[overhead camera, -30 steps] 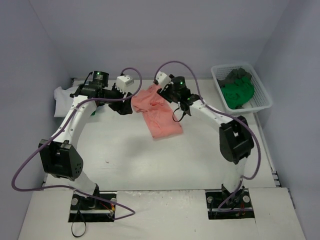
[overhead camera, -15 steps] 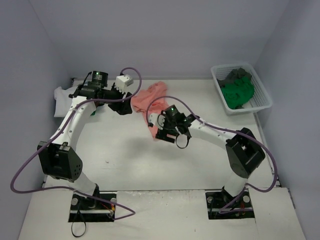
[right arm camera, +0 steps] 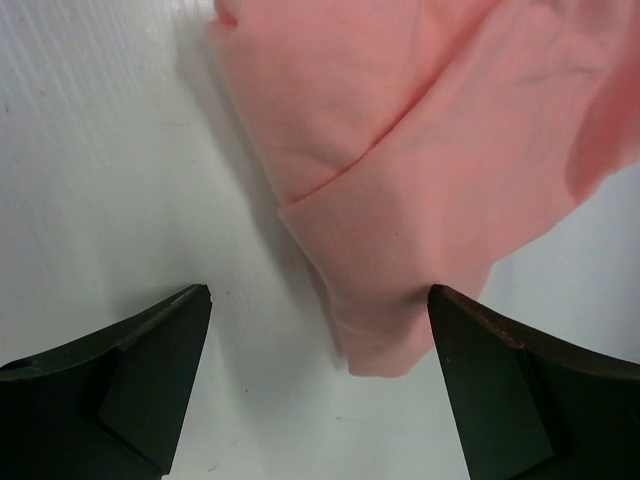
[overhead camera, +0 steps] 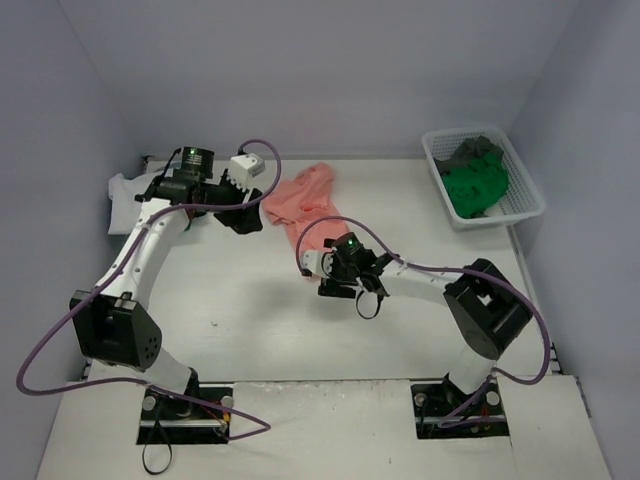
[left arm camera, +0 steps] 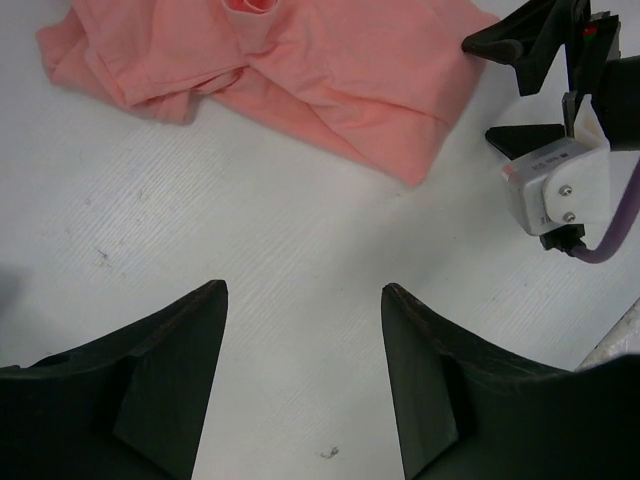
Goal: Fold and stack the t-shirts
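Observation:
A salmon pink t-shirt (overhead camera: 300, 200) lies crumpled at the far middle of the table. My right gripper (overhead camera: 322, 271) is open just in front of its near end. In the right wrist view the shirt's near corner (right arm camera: 385, 330) lies between my open right gripper (right arm camera: 320, 300), reaching the right-hand finger. My left gripper (overhead camera: 245, 217) is open and empty over bare table (left arm camera: 300, 260), to the left of the shirt (left arm camera: 330, 80). The right gripper (left arm camera: 500, 90) also shows there. A white t-shirt (overhead camera: 125, 195) lies at the far left.
A white mesh basket (overhead camera: 530, 197) at the far right holds a green t-shirt (overhead camera: 475, 185) and a dark grey one (overhead camera: 475, 150). Purple cables loop from both arms. Walls close the table on three sides.
My right gripper has swung from the far side of the pink shirt down to its near end. The shirt's near part lies as before, partly hidden by the gripper. The left arm has barely moved.

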Action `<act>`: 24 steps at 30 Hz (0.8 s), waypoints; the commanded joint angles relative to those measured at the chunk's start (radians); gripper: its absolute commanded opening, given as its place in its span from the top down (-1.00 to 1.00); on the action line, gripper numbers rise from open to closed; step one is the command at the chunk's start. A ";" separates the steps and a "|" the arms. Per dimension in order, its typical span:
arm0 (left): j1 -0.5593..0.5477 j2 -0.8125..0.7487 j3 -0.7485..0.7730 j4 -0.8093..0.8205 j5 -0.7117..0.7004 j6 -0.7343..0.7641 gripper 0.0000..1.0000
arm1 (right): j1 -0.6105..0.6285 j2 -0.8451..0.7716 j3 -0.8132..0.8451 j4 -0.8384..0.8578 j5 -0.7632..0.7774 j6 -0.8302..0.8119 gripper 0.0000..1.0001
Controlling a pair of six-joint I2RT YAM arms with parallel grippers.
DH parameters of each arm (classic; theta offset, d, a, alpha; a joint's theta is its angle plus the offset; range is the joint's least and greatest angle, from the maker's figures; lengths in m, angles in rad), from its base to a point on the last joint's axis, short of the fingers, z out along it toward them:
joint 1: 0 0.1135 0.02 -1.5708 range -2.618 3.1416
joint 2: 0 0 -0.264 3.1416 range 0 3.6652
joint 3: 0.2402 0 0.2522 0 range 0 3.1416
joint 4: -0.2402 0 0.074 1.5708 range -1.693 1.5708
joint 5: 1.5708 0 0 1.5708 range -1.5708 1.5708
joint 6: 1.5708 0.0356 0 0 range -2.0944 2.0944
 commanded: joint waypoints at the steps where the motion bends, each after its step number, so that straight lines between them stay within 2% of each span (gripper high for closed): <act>1: 0.003 -0.052 0.011 0.047 -0.007 0.019 -0.15 | 0.034 -0.050 -0.031 0.162 0.070 -0.030 -0.75; 6: 0.005 -0.055 0.003 0.055 -0.005 0.019 -0.15 | 0.050 -0.038 -0.042 0.218 0.100 -0.047 -0.75; 14: 0.006 -0.053 0.000 0.055 -0.004 0.019 -0.14 | 0.045 0.086 -0.012 0.244 0.087 -0.073 -0.73; 17: 0.009 -0.058 0.000 0.054 -0.002 0.018 -0.15 | 0.037 0.131 0.014 0.242 0.087 -0.073 -0.66; 19: 0.009 -0.058 0.001 0.054 -0.002 0.018 -0.14 | 0.028 0.166 0.050 0.225 0.084 -0.067 -0.44; 20: 0.011 -0.058 0.000 0.054 -0.001 0.019 -0.15 | 0.025 0.177 0.062 0.204 0.057 -0.061 -0.20; 21: 0.011 -0.058 0.003 0.052 -0.001 0.018 -0.15 | 0.024 0.194 0.088 0.187 0.049 -0.055 0.63; 22: 0.011 -0.055 0.003 0.052 0.001 0.019 -0.15 | 0.025 0.197 0.094 0.178 0.047 -0.047 0.98; 24: 0.012 -0.052 0.006 0.049 0.004 0.019 -0.15 | 0.027 0.185 0.088 0.170 0.035 -0.044 1.00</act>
